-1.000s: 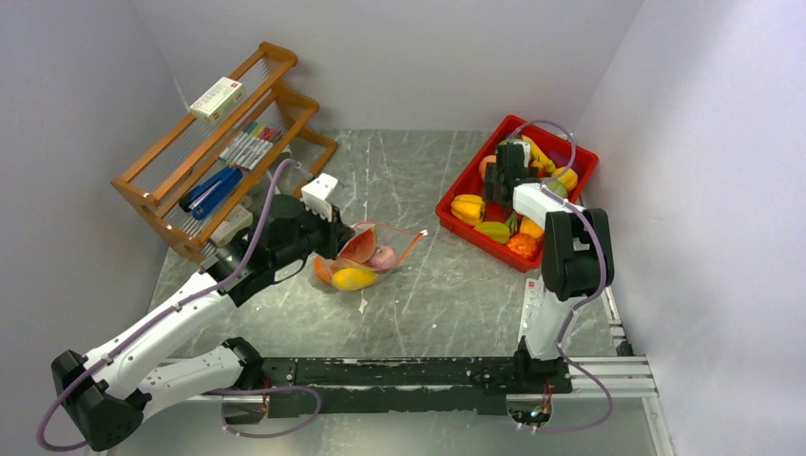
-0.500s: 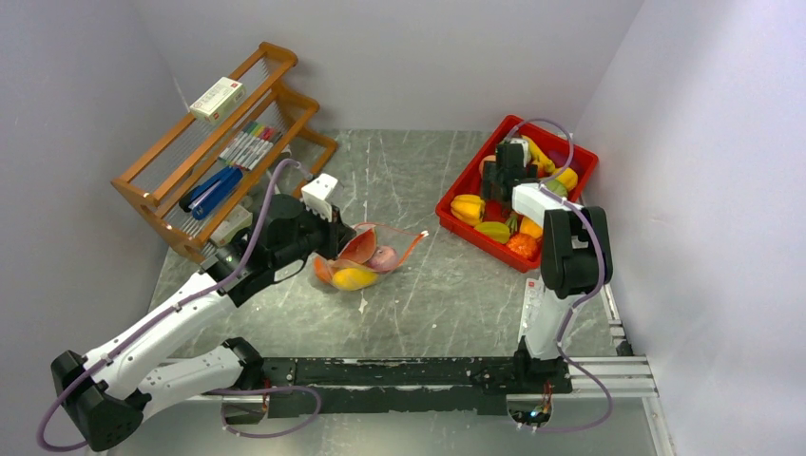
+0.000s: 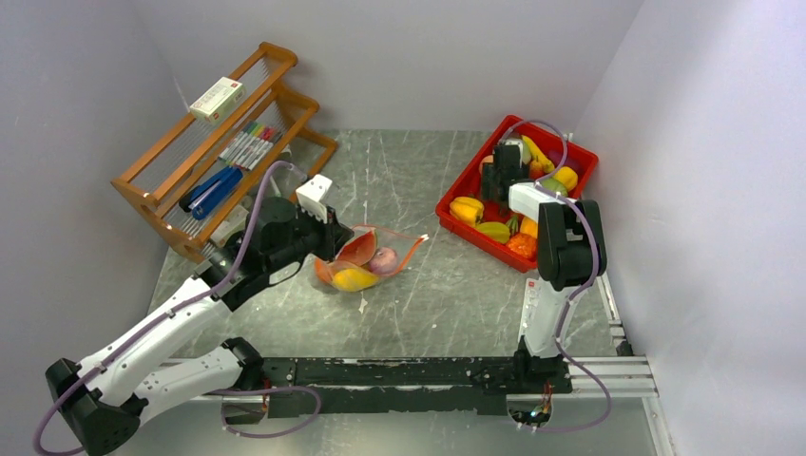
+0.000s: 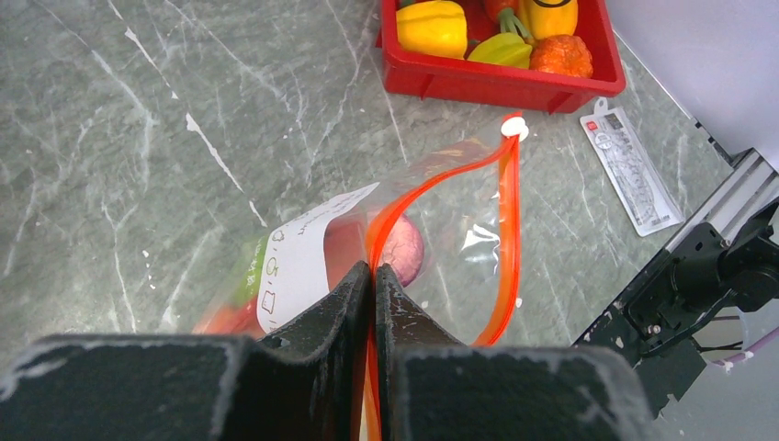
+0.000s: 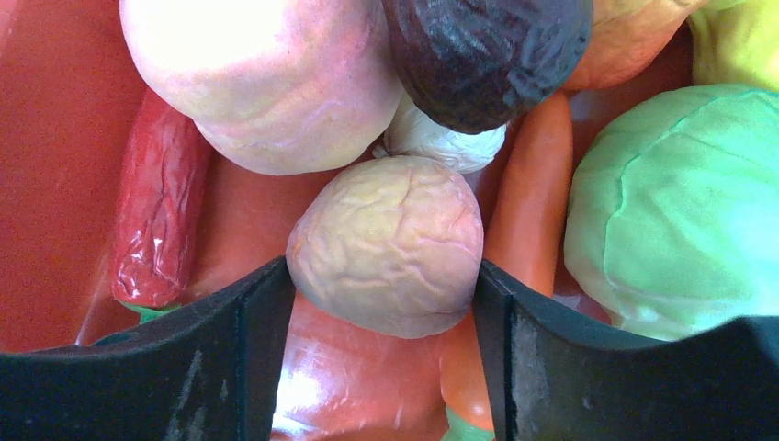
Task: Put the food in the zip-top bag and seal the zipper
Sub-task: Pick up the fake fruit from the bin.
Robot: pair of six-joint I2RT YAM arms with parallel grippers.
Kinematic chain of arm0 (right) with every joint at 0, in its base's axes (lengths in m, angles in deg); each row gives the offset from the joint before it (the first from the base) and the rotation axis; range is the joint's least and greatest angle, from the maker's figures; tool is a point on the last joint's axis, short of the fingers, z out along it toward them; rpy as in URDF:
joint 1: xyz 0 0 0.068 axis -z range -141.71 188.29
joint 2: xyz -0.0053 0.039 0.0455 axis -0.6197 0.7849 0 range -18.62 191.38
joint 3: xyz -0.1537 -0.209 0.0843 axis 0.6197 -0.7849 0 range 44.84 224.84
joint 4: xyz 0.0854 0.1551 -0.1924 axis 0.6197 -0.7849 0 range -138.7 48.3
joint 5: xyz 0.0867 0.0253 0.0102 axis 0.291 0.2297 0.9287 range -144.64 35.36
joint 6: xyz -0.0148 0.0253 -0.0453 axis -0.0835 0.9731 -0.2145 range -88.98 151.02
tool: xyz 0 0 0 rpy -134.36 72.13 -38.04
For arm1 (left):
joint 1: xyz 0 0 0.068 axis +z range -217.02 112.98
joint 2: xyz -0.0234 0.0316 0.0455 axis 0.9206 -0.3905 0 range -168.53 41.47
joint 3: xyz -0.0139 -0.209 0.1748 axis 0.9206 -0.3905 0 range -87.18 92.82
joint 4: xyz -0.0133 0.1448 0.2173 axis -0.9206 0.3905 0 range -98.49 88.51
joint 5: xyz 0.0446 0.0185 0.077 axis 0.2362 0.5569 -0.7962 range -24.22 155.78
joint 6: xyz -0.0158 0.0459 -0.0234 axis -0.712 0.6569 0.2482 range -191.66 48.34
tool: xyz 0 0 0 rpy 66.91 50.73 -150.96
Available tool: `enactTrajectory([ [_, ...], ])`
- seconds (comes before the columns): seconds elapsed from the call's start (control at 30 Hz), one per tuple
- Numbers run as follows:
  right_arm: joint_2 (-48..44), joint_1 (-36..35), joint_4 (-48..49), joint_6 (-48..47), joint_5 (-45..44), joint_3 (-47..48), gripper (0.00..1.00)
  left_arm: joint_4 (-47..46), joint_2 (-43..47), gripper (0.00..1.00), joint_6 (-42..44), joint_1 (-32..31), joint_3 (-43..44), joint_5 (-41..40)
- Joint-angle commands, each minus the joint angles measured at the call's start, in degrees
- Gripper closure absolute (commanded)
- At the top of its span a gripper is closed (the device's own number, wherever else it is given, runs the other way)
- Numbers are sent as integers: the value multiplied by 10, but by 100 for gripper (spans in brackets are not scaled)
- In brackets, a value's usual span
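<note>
The left gripper (image 4: 372,268) is pinched tight on the zipper (image 4: 509,211) at the near end of the bag's mouth, with the orange-red strip squeezed between its two black fingers (image 4: 344,303). The bag (image 3: 369,258) lies on the table (image 3: 418,304) left of centre, its slider end close to the red bin (image 4: 496,81). Its mouth is open: from the pinch the two halves of the zipper spread into a loop and meet again at the white slider (image 4: 513,126), which points toward the bin. A white label (image 4: 299,262) shows on the bag just left of the fingers. Inside the bag lie a pink fruit (image 4: 401,253), a yellow one (image 3: 354,278) and something orange-red beside it

The right gripper (image 5: 383,268) sits low in the bin at the far right of the table. Its fingers (image 5: 243,340) stand on either side of a wrinkled beige nut (image 5: 386,239) and both lie against it; the nut rests among the other food. Above it in the wrist view are a peach (image 5: 257,73), a dark purple fruit (image 5: 487,55) and a small white piece (image 5: 445,142). A carrot (image 5: 537,193) and a cabbage (image 5: 671,211) lie to its right, a red chilli (image 5: 156,220) to its left. At the bin's near end are a yellow pepper (image 4: 432,23), a starfruit (image 4: 501,50) and an orange (image 4: 560,55). A card (image 4: 629,165) lies on the table near the bin's corner, and a wooden rack (image 3: 274,55) stands at the far left
</note>
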Motion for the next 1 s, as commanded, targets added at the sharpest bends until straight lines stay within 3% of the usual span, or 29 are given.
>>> enactTrajectory([
  [0.0,3,4,27,-9,-10,0,36,-9,16,93,-9,2,-1,4],
  [0.5,-65,-11,-4,10,-17,-21,46,-10,28,93,-10,2,-15,-8],
  [0.97,-165,-44,-79,49,37,-40,48,1,18,93,-2,2,-6,-24],
])
